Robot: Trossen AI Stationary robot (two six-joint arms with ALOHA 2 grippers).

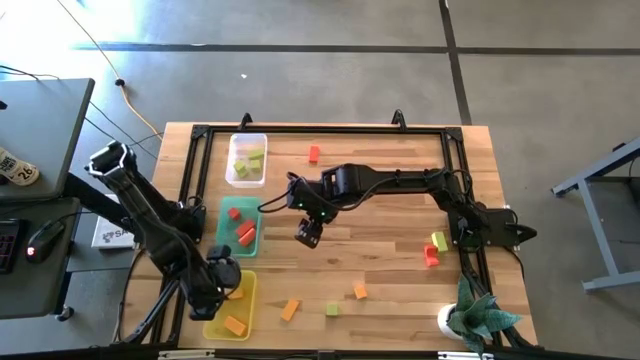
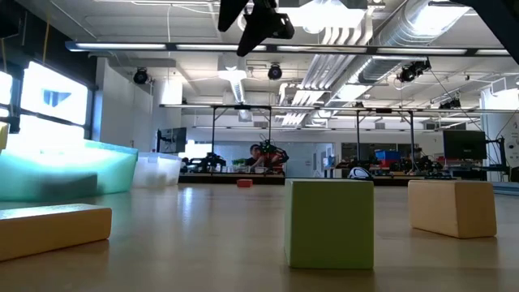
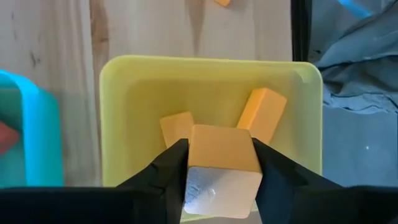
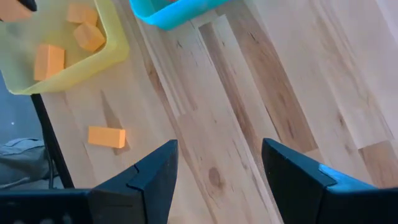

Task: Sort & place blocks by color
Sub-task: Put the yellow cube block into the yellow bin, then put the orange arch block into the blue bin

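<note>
My left gripper [image 1: 225, 275] hangs over the yellow tray [image 1: 245, 292] at the table's near left and is shut on an orange block [image 3: 221, 149]. Three more orange blocks [image 3: 261, 112] lie on that tray's floor [image 3: 143, 99]. My right gripper [image 1: 308, 232] is open above bare wood mid-table, beside the green tray [image 1: 229, 232] with its red blocks [image 1: 246, 234]. The clear tray [image 1: 246, 172] holds yellow-green blocks [image 1: 248, 158]. Loose blocks rest flat on the table: red [image 1: 313, 153], yellow-green [image 1: 439, 241], red [image 1: 431, 256], orange [image 1: 360, 290], orange [image 1: 290, 310], yellow-green [image 1: 332, 309]. My left gripper pinches the orange block between its two fingers [image 3: 171, 168], one on each of two opposite side faces [image 3: 249, 152]. The fingers point down from above. The block is lifted clear over the yellow tray's inside, above the orange blocks lying there.
A black frame [image 1: 190, 180] runs round the tabletop's edges. A potted plant [image 1: 475, 315] stands at the near right corner. In the low view a yellow-green block [image 2: 328, 223] and an orange block [image 2: 452, 207] sit close to the camera. Open wood lies between the trays and the right-hand blocks.
</note>
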